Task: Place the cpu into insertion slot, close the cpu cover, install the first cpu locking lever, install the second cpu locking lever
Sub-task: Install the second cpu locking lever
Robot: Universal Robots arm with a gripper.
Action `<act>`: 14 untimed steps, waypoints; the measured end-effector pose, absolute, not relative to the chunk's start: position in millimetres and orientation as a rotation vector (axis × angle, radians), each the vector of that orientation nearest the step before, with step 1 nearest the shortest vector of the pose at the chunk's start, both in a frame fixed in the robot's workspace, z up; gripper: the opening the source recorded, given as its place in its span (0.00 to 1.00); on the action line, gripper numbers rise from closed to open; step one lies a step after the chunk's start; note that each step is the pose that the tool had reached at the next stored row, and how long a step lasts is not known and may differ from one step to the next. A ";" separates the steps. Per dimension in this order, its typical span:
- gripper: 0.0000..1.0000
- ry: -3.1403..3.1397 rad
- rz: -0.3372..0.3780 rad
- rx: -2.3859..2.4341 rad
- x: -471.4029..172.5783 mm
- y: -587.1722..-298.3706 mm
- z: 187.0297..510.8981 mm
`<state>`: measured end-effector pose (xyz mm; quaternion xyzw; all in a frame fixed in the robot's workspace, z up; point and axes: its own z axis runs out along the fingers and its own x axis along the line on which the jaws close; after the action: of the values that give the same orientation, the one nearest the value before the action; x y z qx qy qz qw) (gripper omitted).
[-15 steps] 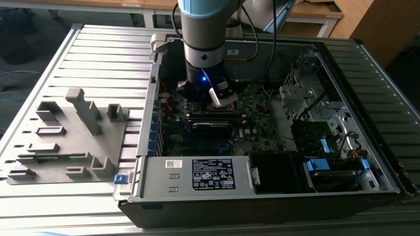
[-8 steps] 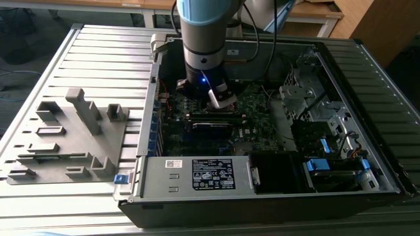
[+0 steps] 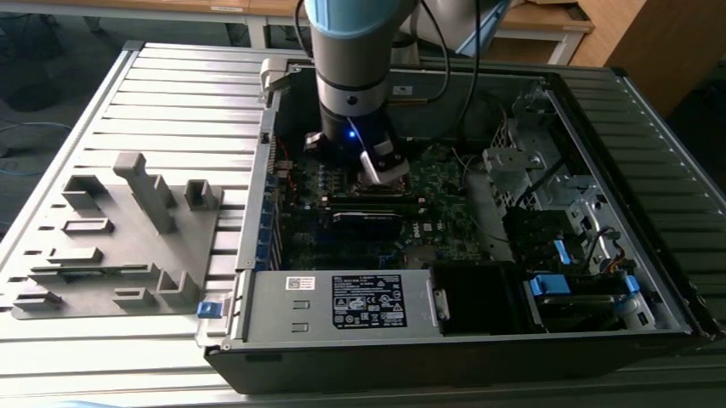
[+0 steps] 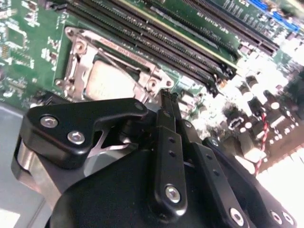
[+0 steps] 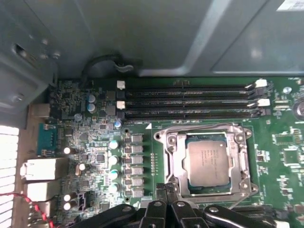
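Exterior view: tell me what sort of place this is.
Probably a robotics lab or test workshop. An open computer case lies on a slatted metal table, a grey fixture block sits beside it, and wooden desks stand behind.

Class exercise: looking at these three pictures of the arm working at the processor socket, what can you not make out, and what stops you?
- Socket's near edge: in the first wrist view the gripper covers it.
- Chip: in the second wrist view the gripper hides its near part.
- Socket in the exterior view: the arm stands before it.
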<state>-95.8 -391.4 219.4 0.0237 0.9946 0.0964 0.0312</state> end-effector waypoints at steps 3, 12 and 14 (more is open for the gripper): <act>0.11 3.064 0.299 0.073 -95.8 -391.4 231.0; 0.11 3.064 0.300 0.073 -94.6 -391.4 246.3; 0.11 3.064 0.301 0.073 -93.6 -391.4 249.1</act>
<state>-93.6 -391.4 249.1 0.0237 0.9945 0.0976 0.0312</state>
